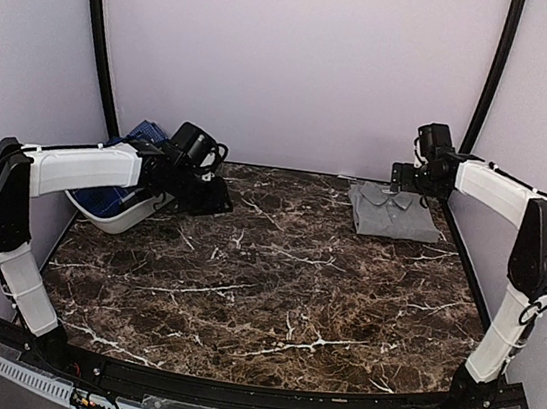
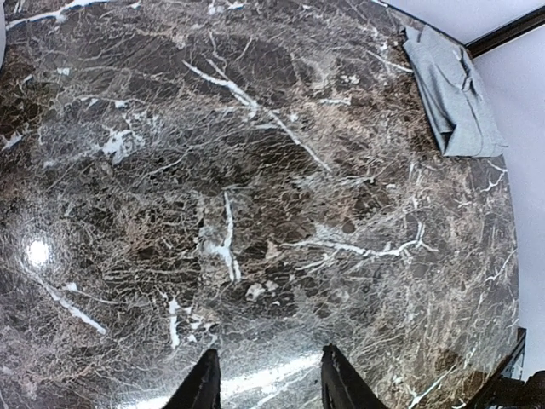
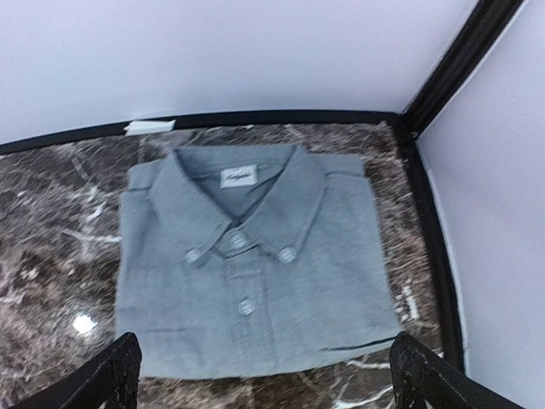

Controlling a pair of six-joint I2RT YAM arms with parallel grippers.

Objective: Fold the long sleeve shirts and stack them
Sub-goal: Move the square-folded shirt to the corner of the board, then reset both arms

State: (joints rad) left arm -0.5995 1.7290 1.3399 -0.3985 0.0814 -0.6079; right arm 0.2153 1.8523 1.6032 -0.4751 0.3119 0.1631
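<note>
Grey shirt (image 3: 247, 264) lies folded on the table (image 1: 263, 284); plaid shirt (image 1: 148, 132), in its basket (image 1: 116, 223), sits mostly hidden behind the left arm. Left hand (image 2: 268, 351) and right hand (image 3: 264, 345) are spread, empty

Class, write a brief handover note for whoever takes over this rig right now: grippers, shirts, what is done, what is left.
Left gripper: jaws open, empty, over the table beside the basket.
Right gripper: jaws open, empty, above the grey shirt.
Grey shirt: folded, far right corner.
Plaid shirt: in the basket, far left.
Done: grey folded. Left: take out and fold the plaid, stack the two.
</note>
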